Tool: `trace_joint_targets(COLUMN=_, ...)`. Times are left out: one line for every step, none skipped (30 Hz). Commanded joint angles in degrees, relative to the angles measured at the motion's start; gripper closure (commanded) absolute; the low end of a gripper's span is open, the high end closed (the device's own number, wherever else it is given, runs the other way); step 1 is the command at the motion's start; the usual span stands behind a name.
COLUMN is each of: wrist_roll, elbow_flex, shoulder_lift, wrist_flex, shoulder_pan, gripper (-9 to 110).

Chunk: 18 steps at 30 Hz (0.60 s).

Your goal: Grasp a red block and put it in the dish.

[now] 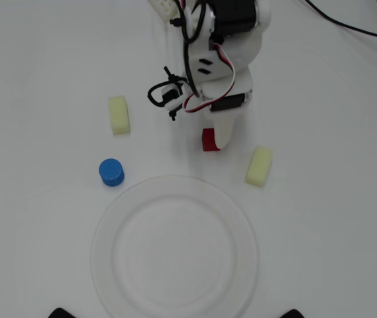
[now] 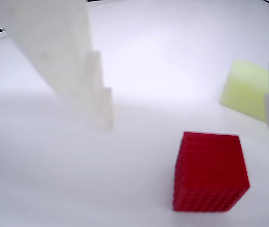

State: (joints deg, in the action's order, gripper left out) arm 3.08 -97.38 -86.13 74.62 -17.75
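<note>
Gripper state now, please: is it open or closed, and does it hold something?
Gripper: open and holding nothing; the red block sits on the table beyond its fingertips, with a clear gap on the left side in the wrist view.

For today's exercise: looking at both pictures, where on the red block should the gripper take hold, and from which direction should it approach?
Grip the red block across two opposite flat side faces, coming down from above. It sits flat on the table with clear space all round; the nearest pale yellow block stands apart. The gripper looks open wide enough to straddle it, one finger already to its left in the wrist view.
</note>
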Motion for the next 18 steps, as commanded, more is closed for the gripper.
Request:
trace_joint_targets(wrist_roll=0.8, elbow_flex=3.3, shoulder_lift=0.9, wrist_flex=-1.7, shoulder_pan=-0.8, gripper=75)
trace_joint_targets(wrist_roll=0.8, elbow_flex=3.2, shoulder_lift=1.3, wrist_flex=-2.4, shoulder_pan=-0.8, gripper=75)
trace_joint_targets(wrist_roll=0.8, elbow_flex=3.0, shoulder_lift=1.8, wrist_flex=-3.1, shoulder_pan=-0.9, gripper=75)
trace_joint_targets(wrist_roll=0.8, elbow_flex=3.0, shoulder_lift=2.5, wrist_flex=-3.7, shoulder_pan=-0.9, gripper=75)
trace_joint_targets(wrist_roll=0.8, elbow_flex=3.0, shoulder_lift=3.3, wrist_flex=-4.4, shoulder_pan=-1.0, gripper=75)
trace_joint_targets(wrist_roll=0.8, elbow_flex=3.0, shoulder_lift=3.9, wrist_flex=-5.1, shoulder_pan=-1.0, gripper=75)
trace_joint_targets(wrist_roll=0.7, elbow_flex=3.0, shoulder_lift=4.3, wrist_flex=-5.7, shoulder_pan=-1.1, gripper=76)
trace_joint_targets(wrist_roll=0.7, elbow_flex=3.0, shoulder_lift=4.7, wrist_flex=-6.3, shoulder_pan=-1.1, gripper=76)
trace_joint_targets(wrist_roll=0.6, elbow_flex=3.0, shoulder_lift=5.0, wrist_flex=-6.9, shoulder_pan=-1.1, gripper=76)
trace_joint_targets(wrist_roll=0.6, elbow_flex=3.0, shoulder_lift=5.4, wrist_flex=-7.4, shoulder_pan=-1.1, gripper=76)
trace_joint_targets(wrist_roll=0.4, elbow_flex=3.0, shoulder_lift=5.8, wrist_flex=-7.7, shoulder_pan=-1.1, gripper=77)
trace_joint_targets(wrist_roll=0.2, elbow_flex=3.0, shoulder_lift=6.2, wrist_flex=-8.2, shoulder_pan=-1.2, gripper=78)
trace_joint_targets(wrist_roll=-0.4, elbow_flex=3.0, shoulder_lift=6.7, wrist_flex=-8.6, shoulder_pan=-1.3, gripper=81)
trace_joint_targets(wrist_roll=-0.7, elbow_flex=3.0, shoulder_lift=7.1, wrist_flex=-8.9, shoulder_pan=-1.4, gripper=86)
trace_joint_targets(wrist_roll=-1.1, elbow_flex=3.0, shoulder_lift=7.5, wrist_flex=-9.2, shoulder_pan=-1.4, gripper=89)
trace_joint_targets(wrist_roll=-1.7, elbow_flex=3.0, shoulder_lift=7.7, wrist_flex=-9.5, shoulder_pan=-1.5, gripper=94)
trace_joint_targets(wrist_roll=-1.8, elbow_flex=3.0, shoulder_lift=7.9, wrist_flex=-9.6, shoulder_pan=-1.5, gripper=99)
trace_joint_targets(wrist_roll=-2.0, elbow_flex=3.0, shoulder_lift=8.0, wrist_flex=-9.6, shoulder_pan=-1.5, gripper=100)
